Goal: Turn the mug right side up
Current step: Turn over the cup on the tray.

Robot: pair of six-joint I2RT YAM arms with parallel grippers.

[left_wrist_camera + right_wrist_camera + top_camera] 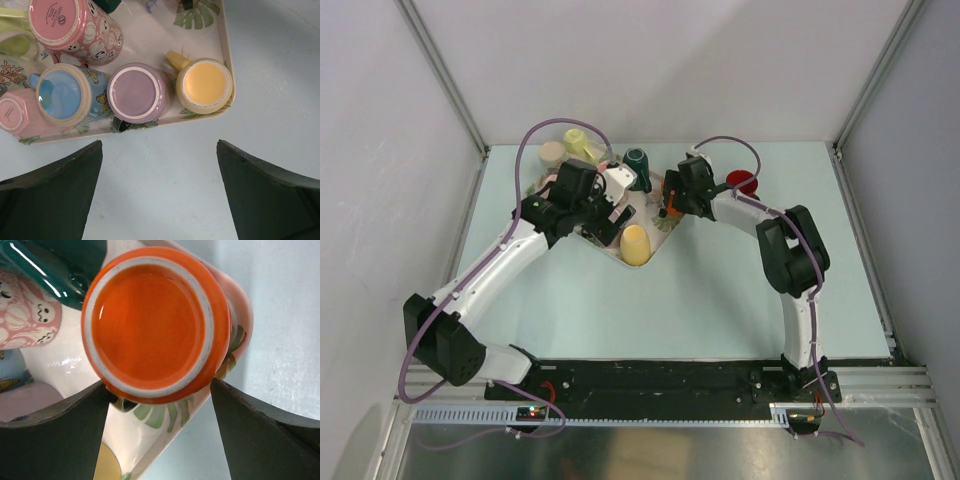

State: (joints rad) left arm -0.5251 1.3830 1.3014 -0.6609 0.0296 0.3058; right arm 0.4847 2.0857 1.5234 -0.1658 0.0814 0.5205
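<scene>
An orange mug (150, 320) stands upside down, base up, at the right corner of a white leaf-printed tray (150, 440). My right gripper (159, 390) is open and straddles it, a finger (60, 440) close on each side of the mug's near part. From above, the orange mug (672, 211) shows just under the right gripper (670, 215). My left gripper (159, 145) is open over bare table just off the tray's near edge (227, 100), with nothing between its fingers.
The tray holds several more upside-down mugs: yellow (205, 85), purple (136, 92), blue (62, 95), pink with ghosts (75, 25), dark green (638, 165). A red mug (743, 182) stands on the table right of the tray. The enclosure's frame posts stand at the table's far corners.
</scene>
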